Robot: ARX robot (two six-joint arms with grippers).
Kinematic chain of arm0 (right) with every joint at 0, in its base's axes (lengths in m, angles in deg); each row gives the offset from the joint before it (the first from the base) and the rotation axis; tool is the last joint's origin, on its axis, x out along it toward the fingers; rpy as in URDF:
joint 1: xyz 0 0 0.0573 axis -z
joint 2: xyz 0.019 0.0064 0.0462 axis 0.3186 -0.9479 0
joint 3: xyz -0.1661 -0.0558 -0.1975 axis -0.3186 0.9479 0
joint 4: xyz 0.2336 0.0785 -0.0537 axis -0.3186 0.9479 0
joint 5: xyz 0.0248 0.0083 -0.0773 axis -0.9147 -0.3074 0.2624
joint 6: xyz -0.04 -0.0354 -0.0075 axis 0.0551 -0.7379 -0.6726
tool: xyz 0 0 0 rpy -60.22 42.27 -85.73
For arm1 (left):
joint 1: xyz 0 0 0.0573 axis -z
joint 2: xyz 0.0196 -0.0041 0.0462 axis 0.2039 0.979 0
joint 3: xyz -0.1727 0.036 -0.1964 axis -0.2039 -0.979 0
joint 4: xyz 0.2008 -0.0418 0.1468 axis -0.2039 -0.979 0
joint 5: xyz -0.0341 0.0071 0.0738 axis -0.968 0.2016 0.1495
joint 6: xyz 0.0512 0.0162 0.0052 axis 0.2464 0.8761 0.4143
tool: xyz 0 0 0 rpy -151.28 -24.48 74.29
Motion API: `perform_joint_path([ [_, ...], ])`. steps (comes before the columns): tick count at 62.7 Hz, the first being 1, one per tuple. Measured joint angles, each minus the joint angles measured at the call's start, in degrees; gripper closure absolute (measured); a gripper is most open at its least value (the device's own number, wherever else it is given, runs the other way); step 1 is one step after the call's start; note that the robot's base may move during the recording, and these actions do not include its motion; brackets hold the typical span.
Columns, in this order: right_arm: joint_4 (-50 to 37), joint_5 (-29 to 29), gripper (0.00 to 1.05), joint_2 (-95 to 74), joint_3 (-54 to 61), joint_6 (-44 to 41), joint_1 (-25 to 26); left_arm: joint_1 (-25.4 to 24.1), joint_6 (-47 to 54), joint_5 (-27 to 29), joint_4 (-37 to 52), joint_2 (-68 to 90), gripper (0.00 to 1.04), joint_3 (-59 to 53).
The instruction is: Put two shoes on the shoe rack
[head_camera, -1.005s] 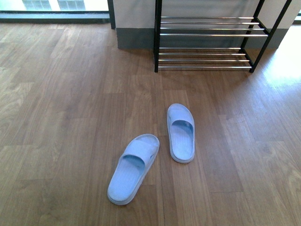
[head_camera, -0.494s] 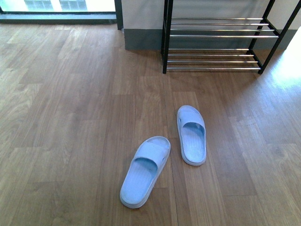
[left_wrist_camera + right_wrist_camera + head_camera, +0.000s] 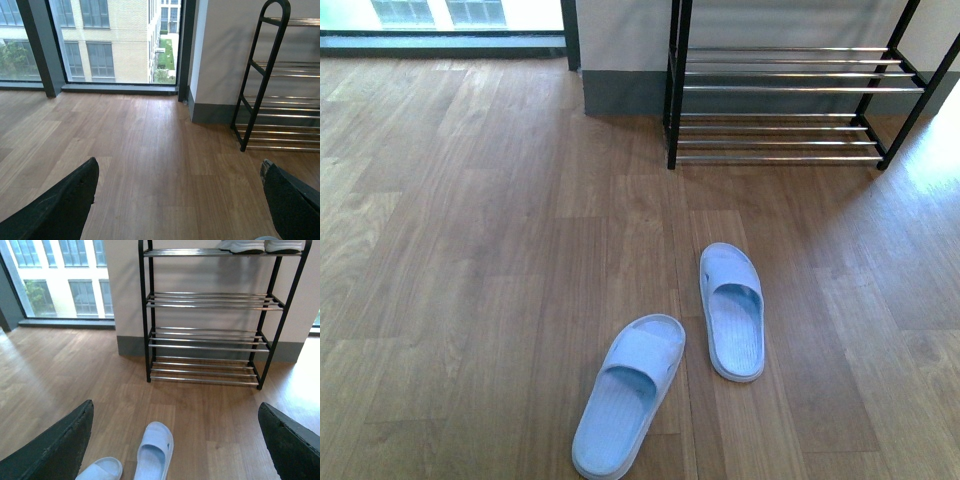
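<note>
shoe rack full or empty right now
Mostly empty: the shoe rack shows bare bars on its three lower tiers; only the top tier holds white-soled shoes, cut off by the picture's edge.

Front view. Wood-plank floor (image 3: pixel 470 260) fills the field. Window (image 3: pixel 470 10) at 11 o'clock, closed on its right by a dark frame post (image 3: pixel 570 30). Pale wall (image 3: pixel 620 30) with grey skirting (image 3: pixel 620 95) at 12 o'clock. Bright glare patch (image 3: pixel 935 150) on the boards at 2 o'clock. Left wrist view: pale brick building (image 3: pixel 125 45) and greenery (image 3: pixel 15 57) outside the glass.
</note>
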Motion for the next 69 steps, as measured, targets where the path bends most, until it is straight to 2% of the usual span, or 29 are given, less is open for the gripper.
perform_joint_path([
  [11,0.02,0.31,0.09,0.00,0.00,-0.02,-0.04,0.00,0.00,0.00,0.00,-0.02,0.09,0.00],
  [17,0.96,11.72,0.09,-3.74,-0.24,-1.57,-3.37,0.00,0.00,0.00,0.02,0.00,0.09,0.00],
  [20,-0.81,13.07,0.09,-8.17,-0.52,-1.79,-4.57,0.00,0.00,-0.02,0.00,0.00,0.09,0.00],
  [25,-7.26,12.00,0.09,-18.60,-2.10,-2.49,-5.97,0.00,0.00,-0.02,0.02,-0.02,0.09,0.00],
  [35,-31.71,7.80,0.09,-55.17,-9.66,-2.60,-7.39,0.00,0.00,-0.02,0.00,0.00,0.09,0.00],
  [44,-43.71,5.46,0.09,-85.46,-20.06,-2.56,-7.91,0.00,0.00,-0.02,0.00,0.00,0.09,0.00],
  [55,-45.59,3.52,0.09,-115.80,-35.26,-2.84,-7.93,0.00,0.00,-0.02,0.00,0.00,0.09,0.00],
  [69,-43.50,2.62,0.09,-140.82,-53.64,-5.44,-7.76,0.00,0.00,-0.02,0.02,0.00,0.09,0.00],
])
